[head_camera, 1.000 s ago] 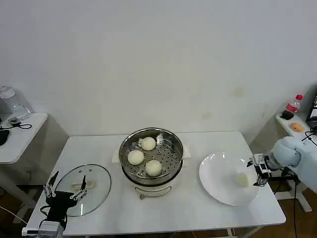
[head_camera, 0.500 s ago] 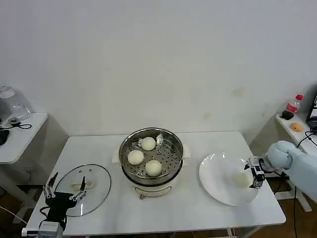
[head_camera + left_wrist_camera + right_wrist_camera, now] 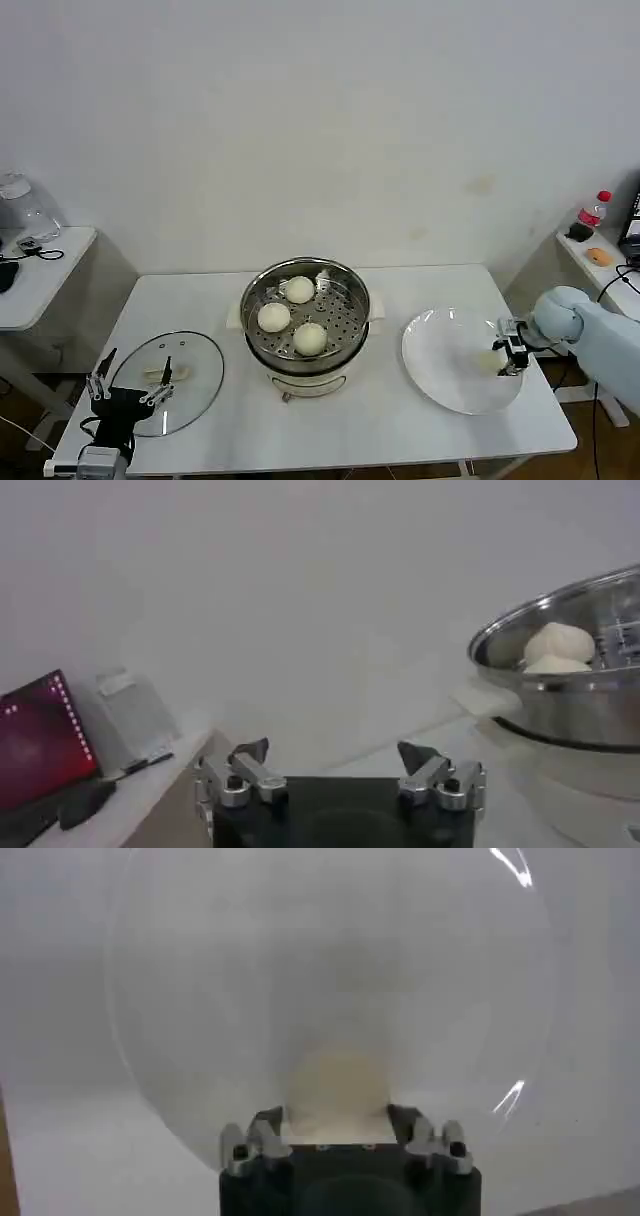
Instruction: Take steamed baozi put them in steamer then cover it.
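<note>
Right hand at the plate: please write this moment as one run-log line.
phase: grasp last baozi | right hand: open around baozi on plate | steamer: three baozi inside | cover: on table | left hand: open, idle

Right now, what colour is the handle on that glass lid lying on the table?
Cream-white, a short bar at the middle of the cover, seen best in the head view.

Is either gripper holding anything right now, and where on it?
The right gripper has its fingers on either side of the last baozi on the plate; whether they grip cannot be told. The left gripper is open, empty.
</note>
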Available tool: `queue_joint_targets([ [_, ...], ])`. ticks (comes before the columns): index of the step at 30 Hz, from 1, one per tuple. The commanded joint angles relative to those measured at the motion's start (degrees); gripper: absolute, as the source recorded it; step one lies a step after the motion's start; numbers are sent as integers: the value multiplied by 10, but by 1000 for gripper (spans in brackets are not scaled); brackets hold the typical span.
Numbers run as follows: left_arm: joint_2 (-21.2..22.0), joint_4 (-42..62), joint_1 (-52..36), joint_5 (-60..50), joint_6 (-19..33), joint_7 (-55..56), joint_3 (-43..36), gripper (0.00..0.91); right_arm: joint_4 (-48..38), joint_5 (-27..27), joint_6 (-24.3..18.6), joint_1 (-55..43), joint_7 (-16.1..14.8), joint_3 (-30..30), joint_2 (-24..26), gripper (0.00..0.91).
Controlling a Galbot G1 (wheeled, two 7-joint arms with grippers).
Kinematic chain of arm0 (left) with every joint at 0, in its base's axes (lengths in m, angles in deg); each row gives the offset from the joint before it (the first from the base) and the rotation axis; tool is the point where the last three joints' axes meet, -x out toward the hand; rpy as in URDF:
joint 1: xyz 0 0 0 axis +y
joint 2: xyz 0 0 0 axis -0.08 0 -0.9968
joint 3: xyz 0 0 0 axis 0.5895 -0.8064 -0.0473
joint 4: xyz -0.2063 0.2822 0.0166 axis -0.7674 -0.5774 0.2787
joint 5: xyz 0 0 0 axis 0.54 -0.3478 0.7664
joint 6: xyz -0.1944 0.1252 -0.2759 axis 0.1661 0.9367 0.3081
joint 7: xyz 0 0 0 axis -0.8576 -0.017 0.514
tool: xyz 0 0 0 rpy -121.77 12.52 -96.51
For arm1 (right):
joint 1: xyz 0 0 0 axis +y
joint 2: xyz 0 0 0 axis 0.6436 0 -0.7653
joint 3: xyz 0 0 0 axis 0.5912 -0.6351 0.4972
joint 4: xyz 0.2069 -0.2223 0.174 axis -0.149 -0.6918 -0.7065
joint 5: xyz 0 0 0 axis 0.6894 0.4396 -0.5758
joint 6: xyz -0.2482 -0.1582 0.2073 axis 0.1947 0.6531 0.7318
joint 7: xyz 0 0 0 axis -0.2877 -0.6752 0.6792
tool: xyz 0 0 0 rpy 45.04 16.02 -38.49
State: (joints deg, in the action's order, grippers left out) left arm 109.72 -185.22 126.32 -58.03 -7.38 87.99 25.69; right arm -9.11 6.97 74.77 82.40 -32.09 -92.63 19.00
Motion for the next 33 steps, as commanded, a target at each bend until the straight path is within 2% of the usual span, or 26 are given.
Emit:
queue_joint_targets([
  [1, -2, -2, -1, 0, 0, 0, 1, 907, 25, -21, 7, -50, -8, -22, 10, 595],
  [7, -6, -1, -6, 0, -1, 0, 1, 907, 66, -90, 26, -204, -7, -80, 17, 605],
  [8, -7, -1, -7, 0, -1, 0, 1, 907, 73, -108, 33, -246, -5, -105, 12, 605],
  [11, -8, 0, -11, 0, -1, 0, 0, 907, 88, -147, 44, -335, -4, -162, -10, 615],
  [13, -9, 0, -13, 1, -1, 0, 0, 907, 101, -184, 62, -418, 4, -216, -44, 615],
  [16, -10, -1, -16, 1, -1, 0, 1, 907, 118, -229, 90, -477, 18, -254, -92, 615],
  [17, -10, -1, -17, 1, -1, 0, 0, 907, 119, -235, 94, -482, 20, -257, -95, 615],
  [18, -10, -1, -18, 1, -1, 0, 1, 907, 128, -263, 113, -498, 31, -274, -127, 615],
  [21, -10, -1, -20, 1, 0, 0, 1, 907, 138, -301, 141, -519, 45, -288, -183, 615],
  [27, -9, -2, -19, 3, 0, 0, 13, 907, 122, -378, 195, -512, 82, -306, -291, 625],
  [32, -4, -8, -22, 4, -1, 0, 17, 907, 111, -444, 259, -474, 132, -325, -341, 625],
  [33, -3, -8, -23, 4, -1, 0, 17, 907, 111, -446, 262, -469, 134, -326, -344, 625],
])
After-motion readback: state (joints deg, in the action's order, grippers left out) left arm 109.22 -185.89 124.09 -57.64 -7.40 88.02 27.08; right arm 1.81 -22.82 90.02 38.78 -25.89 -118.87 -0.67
